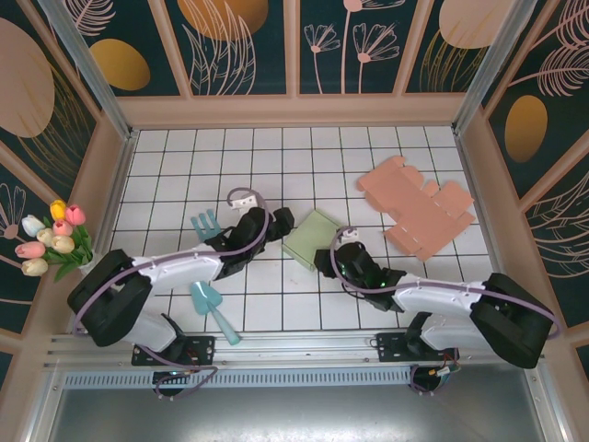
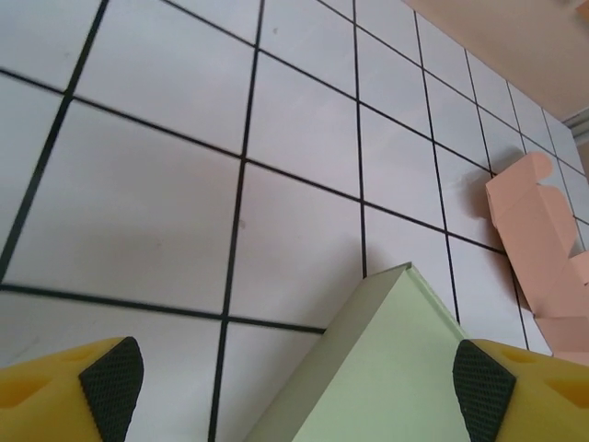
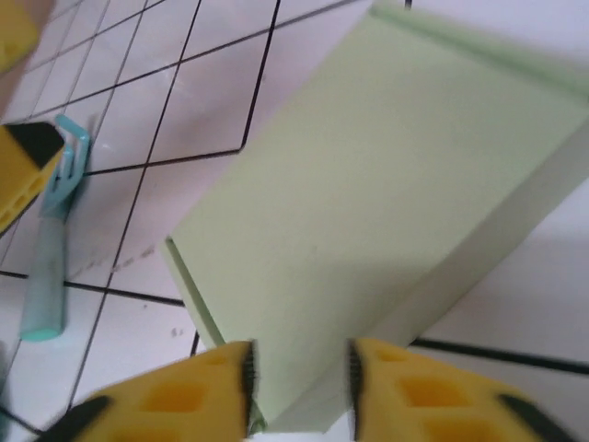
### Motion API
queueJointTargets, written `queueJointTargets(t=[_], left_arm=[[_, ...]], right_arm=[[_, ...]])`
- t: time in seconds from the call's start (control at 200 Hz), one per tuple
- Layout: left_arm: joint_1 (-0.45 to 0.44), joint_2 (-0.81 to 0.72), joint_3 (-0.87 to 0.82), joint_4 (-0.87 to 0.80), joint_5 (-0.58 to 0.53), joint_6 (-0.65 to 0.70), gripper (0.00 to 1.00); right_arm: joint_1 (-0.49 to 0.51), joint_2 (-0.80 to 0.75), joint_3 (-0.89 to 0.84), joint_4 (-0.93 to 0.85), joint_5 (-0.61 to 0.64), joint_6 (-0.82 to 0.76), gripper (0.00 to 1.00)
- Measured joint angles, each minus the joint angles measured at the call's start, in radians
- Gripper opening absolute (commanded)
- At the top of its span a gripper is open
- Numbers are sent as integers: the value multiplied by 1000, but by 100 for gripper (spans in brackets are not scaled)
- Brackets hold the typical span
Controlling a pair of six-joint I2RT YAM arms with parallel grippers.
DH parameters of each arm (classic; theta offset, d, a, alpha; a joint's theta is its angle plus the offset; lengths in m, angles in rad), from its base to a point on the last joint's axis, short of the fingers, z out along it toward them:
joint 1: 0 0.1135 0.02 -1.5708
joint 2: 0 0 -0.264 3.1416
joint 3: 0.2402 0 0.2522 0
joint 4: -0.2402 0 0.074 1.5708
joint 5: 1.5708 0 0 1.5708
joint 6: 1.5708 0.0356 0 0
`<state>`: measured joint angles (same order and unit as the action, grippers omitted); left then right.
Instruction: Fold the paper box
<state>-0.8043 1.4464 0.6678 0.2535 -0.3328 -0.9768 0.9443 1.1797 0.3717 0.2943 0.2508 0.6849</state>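
The box lay flat at the middle of the table, closed up as far as could be seen, with one arm on either side. The left gripper sat at its 9 o'clock, jaws spread wide, the box's corner reaching into the space between the pads without touching either. The right gripper sat at its 5 o'clock, jaws partly apart. The box's near corner lay in the gap, close to one finger, with bare table showing beside the other, so it did not look clamped.

The likeliest trouble was the box shifting. It looked light and the table smooth, so a finger brushing that corner could drag or spin it. With nothing pinning it, a tucked flap might spring open. If the left jaws closed across a wall, they could dent it.

The pink blank at 2 o'clock and the fork at 9 o'clock lay well apart from it.
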Motion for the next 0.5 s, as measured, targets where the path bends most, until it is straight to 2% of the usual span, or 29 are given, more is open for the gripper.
queueJointTargets(t=[0.07,0.155,0.345,0.5], left_arm=[[-5,-42,-66,3,10,-36,88],[-27,-66,-136,3,17,-80,88],[-140,-60,-181,56,66,-160,87],[-153,-29,-203,159,101,-206,86]], right_arm=[[-4,-4,79,-96,51,-61,66],[-37,3,169,-182,89,-149,73],[-217,114,287,-232,34,-318,74],[-353,218,301,-230,-98,-431,76]])
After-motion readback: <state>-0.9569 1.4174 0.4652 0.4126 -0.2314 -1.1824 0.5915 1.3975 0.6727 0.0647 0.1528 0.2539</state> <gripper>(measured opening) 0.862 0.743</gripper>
